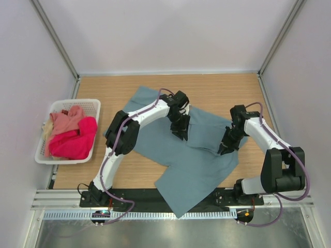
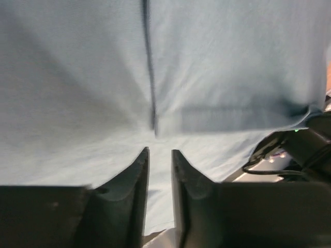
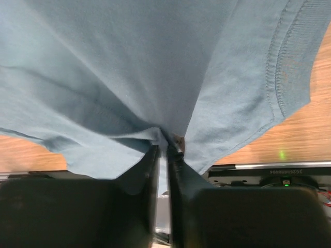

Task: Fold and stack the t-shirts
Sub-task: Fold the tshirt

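Observation:
A large grey-teal t-shirt (image 1: 191, 165) lies spread on the wooden table, its lower corner hanging over the near edge. My left gripper (image 1: 182, 135) hovers low over its middle, beside a folded-over flap. In the left wrist view the gripper (image 2: 160, 151) has its jaws a little apart with nothing between them, and the shirt (image 2: 217, 67) lies below. My right gripper (image 1: 223, 150) is at the shirt's right edge. In the right wrist view it (image 3: 166, 147) is shut on a pinched bunch of the shirt (image 3: 129, 67), with the collar at the upper right.
A white slotted basket (image 1: 93, 102) stands at the table's left edge. It holds a salmon pink shirt (image 1: 67, 123), a crimson-pink shirt (image 1: 77, 142) and a bit of cream cloth (image 1: 47, 128). Bare wood (image 1: 222, 90) shows behind the shirt. White walls enclose the table.

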`<action>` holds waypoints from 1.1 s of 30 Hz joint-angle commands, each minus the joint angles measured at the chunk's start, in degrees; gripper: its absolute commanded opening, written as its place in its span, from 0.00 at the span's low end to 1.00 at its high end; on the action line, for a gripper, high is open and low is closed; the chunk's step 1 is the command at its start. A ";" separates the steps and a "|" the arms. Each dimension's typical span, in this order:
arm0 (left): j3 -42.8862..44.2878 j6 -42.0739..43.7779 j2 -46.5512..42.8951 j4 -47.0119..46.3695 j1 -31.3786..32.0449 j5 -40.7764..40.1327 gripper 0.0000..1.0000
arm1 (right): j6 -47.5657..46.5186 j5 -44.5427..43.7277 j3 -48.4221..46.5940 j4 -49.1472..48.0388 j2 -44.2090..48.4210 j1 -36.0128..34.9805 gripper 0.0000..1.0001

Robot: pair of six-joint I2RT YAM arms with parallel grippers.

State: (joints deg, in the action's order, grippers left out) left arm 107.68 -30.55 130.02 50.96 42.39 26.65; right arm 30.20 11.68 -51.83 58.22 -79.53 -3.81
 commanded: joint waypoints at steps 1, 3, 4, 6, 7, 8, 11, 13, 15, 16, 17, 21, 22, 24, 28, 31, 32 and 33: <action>1.66 2.33 -3.27 1.95 -0.47 -1.95 0.33 | 1.44 0.01 -3.00 -0.12 -0.72 0.73 0.25; 1.92 4.26 -4.76 1.95 -1.43 -3.27 0.43 | 2.06 -1.92 -6.33 -0.38 -1.07 3.10 0.38; 1.83 4.87 -6.60 1.86 -2.83 -3.88 0.50 | 2.41 -2.01 -7.22 -1.95 -1.16 5.72 0.49; 1.13 6.54 -8.72 0.99 -5.12 -6.24 0.53 | 4.33 -3.50 -10.02 -4.42 -3.07 9.94 0.58; 0.78 6.81 -10.29 -0.23 -7.91 -7.05 0.54 | 4.78 -4.20 -11.35 -5.21 -4.22 11.10 0.59; 0.34 6.99 -10.74 -0.77 -9.42 -7.75 0.54 | 5.57 -5.26 -12.40 -6.78 -5.54 11.89 0.59; 0.51 5.94 -11.36 -3.06 -15.57 -6.80 0.52 | 7.07 -8.25 -16.45 -10.13 -9.85 14.62 0.59; 1.22 4.80 -11.01 -3.49 -18.12 -6.27 0.50 | 6.90 -11.31 -18.56 -11.45 -11.52 16.46 0.59; 1.66 4.71 -11.19 -3.32 -20.41 -6.61 0.49 | 6.89 -11.33 -19.18 -13.65 -14.33 18.22 0.59; 1.40 4.97 -11.27 -3.32 -20.94 -7.31 0.50 | 6.98 -10.98 -19.27 -15.48 -15.30 19.88 0.59; 1.22 5.06 -11.62 -3.06 -21.38 -7.23 0.50 | 6.98 -10.72 -19.27 -16.28 -17.31 20.51 0.59; -2.73 6.46 -14.78 -3.76 -22.61 -7.58 0.50 | 5.75 -10.28 -20.67 -19.98 -21.37 21.30 0.56; -3.43 6.72 -15.14 -3.68 -22.70 -7.58 0.50 | 5.66 -10.02 -21.02 -20.16 -22.07 21.39 0.56; -4.93 7.25 -15.75 -3.32 -23.05 -6.97 0.50 | 5.75 -10.19 -21.21 -20.95 -23.30 21.39 0.53; -6.17 7.78 -15.94 -2.80 -23.76 -6.88 0.50 | 5.93 -9.22 -20.85 -20.87 -24.62 21.39 0.38; -5.46 7.78 -15.50 -2.62 -24.11 -6.97 0.50 | 5.93 -10.62 -19.19 -20.34 -23.13 21.39 0.23; -5.03 7.69 -15.32 -2.71 -24.28 -7.05 0.50 | 5.75 -11.15 -19.01 -19.99 -22.87 21.39 0.17; -4.06 7.61 -14.88 -2.62 -24.37 -7.05 0.50 | 5.40 -11.42 -18.48 -19.72 -22.69 21.65 0.10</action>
State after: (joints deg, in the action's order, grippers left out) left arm 101.75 -23.70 117.49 48.45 18.76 19.07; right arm 35.94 2.22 -70.48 38.68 -104.27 17.63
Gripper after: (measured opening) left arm 0.500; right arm 0.153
